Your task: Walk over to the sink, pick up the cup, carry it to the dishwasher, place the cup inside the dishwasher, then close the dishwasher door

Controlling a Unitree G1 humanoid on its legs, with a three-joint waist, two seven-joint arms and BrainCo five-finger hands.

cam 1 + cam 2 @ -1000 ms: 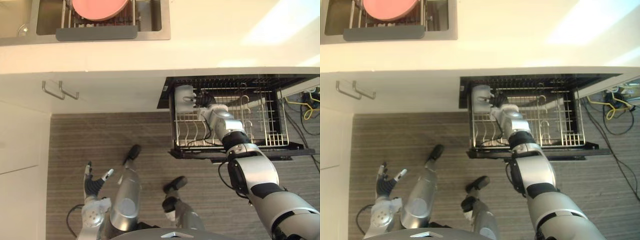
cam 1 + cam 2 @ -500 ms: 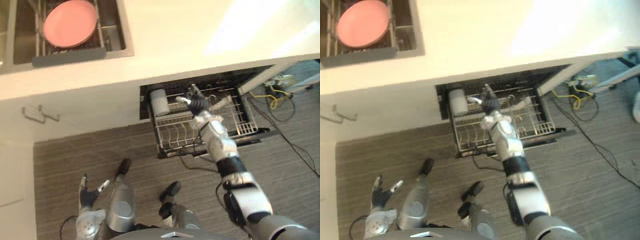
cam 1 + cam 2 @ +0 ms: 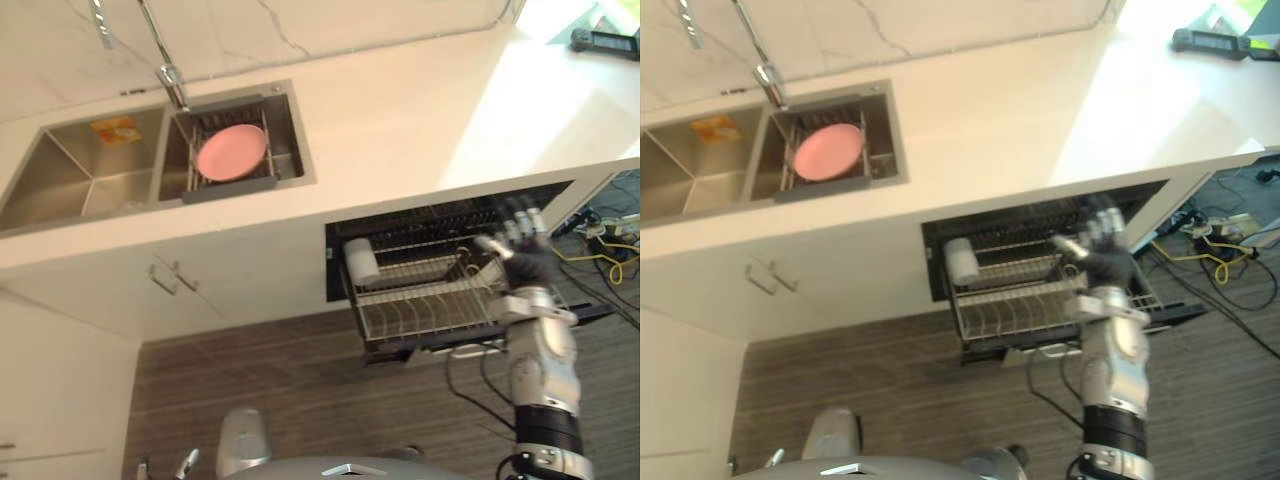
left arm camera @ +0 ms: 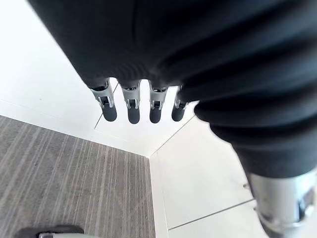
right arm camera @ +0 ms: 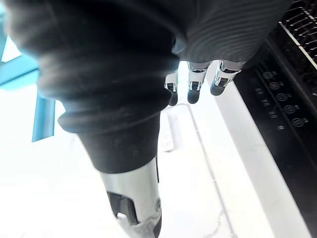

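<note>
A pale cup [image 3: 361, 262] lies on its side at the left end of the pulled-out wire rack [image 3: 430, 310] of the open dishwasher [image 3: 450, 215] under the counter. My right hand [image 3: 522, 256] is raised over the rack's right end, well apart from the cup, open with its fingers [image 5: 194, 87] straight and nothing in it. The dishwasher's dark door [image 3: 1180, 310] hangs open below the rack. My left hand [image 4: 130, 106] is low by the floor near the white cabinets, open and holding nothing.
A double sink [image 3: 60, 185] at the upper left holds a pink plate [image 3: 231, 152] in a dish rack, with a tap [image 3: 168, 62] behind it. Cabinet handles [image 3: 172, 278] stick out left of the dishwasher. Cables [image 3: 608, 222] lie on the floor at right.
The camera has swung up, bringing the sink and counter into view. My right hand has moved away from the cup to the rack's right end. The cup stays in the rack.
</note>
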